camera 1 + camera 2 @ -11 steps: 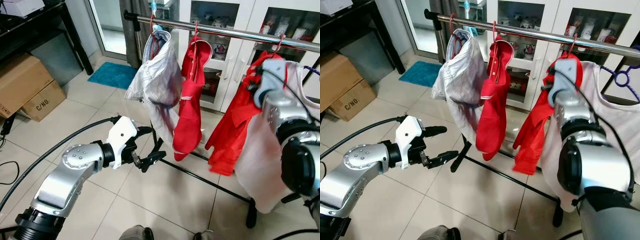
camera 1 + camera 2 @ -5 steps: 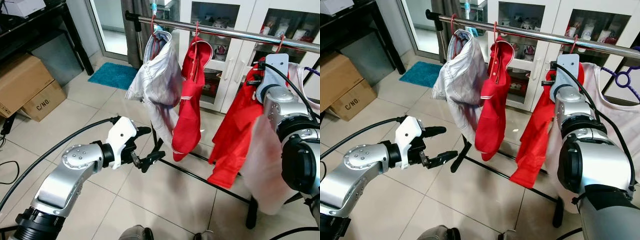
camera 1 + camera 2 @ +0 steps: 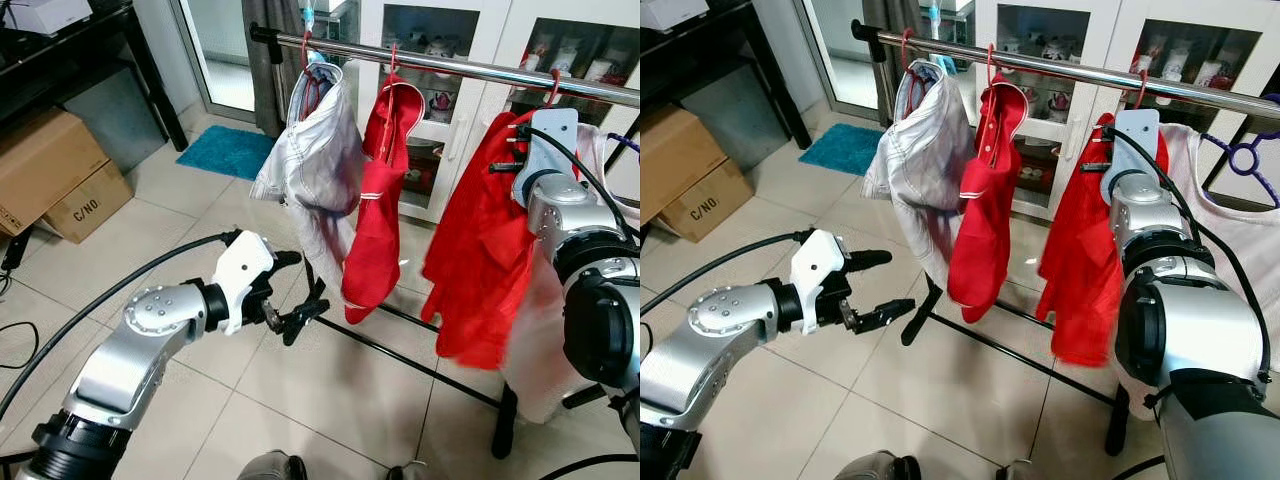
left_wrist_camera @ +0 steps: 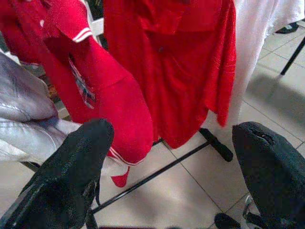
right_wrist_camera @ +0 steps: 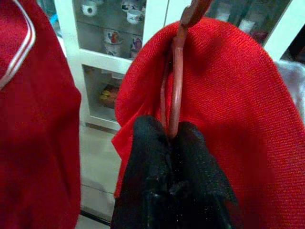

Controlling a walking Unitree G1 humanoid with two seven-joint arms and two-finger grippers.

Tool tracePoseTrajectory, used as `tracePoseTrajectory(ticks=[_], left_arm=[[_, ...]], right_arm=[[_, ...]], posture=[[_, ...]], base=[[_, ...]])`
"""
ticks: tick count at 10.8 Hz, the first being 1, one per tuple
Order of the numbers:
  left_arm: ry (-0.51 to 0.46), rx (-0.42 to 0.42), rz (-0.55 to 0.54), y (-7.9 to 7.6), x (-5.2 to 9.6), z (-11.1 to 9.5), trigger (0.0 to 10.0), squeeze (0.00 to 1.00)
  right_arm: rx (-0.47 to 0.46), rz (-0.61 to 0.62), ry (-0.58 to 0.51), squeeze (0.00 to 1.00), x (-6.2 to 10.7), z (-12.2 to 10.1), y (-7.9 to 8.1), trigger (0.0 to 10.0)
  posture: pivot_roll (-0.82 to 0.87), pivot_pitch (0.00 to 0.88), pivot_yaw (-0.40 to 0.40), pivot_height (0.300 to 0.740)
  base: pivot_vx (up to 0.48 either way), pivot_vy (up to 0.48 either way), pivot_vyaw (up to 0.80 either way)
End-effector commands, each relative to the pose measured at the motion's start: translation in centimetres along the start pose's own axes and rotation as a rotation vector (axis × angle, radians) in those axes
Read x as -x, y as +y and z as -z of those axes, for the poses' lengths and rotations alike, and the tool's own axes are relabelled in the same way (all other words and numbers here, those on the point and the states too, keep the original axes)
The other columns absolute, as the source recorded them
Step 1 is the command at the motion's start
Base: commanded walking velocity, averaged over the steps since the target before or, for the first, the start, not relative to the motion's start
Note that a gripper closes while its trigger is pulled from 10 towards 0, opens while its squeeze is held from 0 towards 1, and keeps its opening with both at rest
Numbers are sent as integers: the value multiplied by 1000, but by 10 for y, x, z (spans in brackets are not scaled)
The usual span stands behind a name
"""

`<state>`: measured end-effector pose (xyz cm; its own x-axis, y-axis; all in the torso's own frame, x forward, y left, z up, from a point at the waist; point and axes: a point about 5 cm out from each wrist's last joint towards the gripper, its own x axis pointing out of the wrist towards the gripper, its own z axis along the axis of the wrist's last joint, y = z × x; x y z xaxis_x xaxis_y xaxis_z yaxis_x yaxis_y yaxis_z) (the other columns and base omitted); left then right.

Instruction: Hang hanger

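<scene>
A red shirt [image 3: 480,260] hangs on a red hanger [image 5: 175,71] at the right part of the steel rail [image 3: 450,63]. The hanger's hook [image 3: 553,86] is up at the rail. My right gripper [image 5: 171,131] is shut on the hanger's neck just above the shirt's collar; its white wrist [image 3: 548,140] sits right below the rail. My left gripper [image 3: 303,286] is open and holds nothing, low in front of the rack; its black fingers [image 4: 71,162] frame the red garments from below.
A grey-white garment [image 3: 315,160] and a red-and-white one [image 3: 380,200] hang further left on the rail. A pale garment [image 3: 560,340] on a purple hanger [image 3: 1245,155] hangs to the right. The rack's black floor bar [image 3: 420,365], cardboard boxes [image 3: 50,170] and glass cabinet [image 3: 440,40] surround it.
My right wrist rose a little toward the rail, and the red shirt swung in and now hangs straighter beneath it. The left arm has stayed in place.
</scene>
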<state>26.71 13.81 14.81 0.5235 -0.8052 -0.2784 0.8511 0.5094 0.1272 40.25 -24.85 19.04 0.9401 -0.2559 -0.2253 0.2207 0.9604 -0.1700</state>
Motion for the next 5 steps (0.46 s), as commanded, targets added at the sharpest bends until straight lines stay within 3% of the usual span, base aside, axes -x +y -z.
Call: tracePoseTrajectory(ticks=[1,4,5], left_arm=[[4,-10,-7,3,1,-1,10000,275],[-11,-17,-10,5,-1,-3,10000,275],[-32,-12,-48,8,-2,-5,10000,278]], right_arm=[[-47,-31,12,0,0,1,6,0],[-94,-39,-30,0,0,-9,6,0],[-123,-44,-100,0,0,-22,6,0]], posture=[[-18,41,76,740],[-23,32,80,740],[-26,20,75,740]], base=[[0,0,0],[0,0,0],[0,0,0]])
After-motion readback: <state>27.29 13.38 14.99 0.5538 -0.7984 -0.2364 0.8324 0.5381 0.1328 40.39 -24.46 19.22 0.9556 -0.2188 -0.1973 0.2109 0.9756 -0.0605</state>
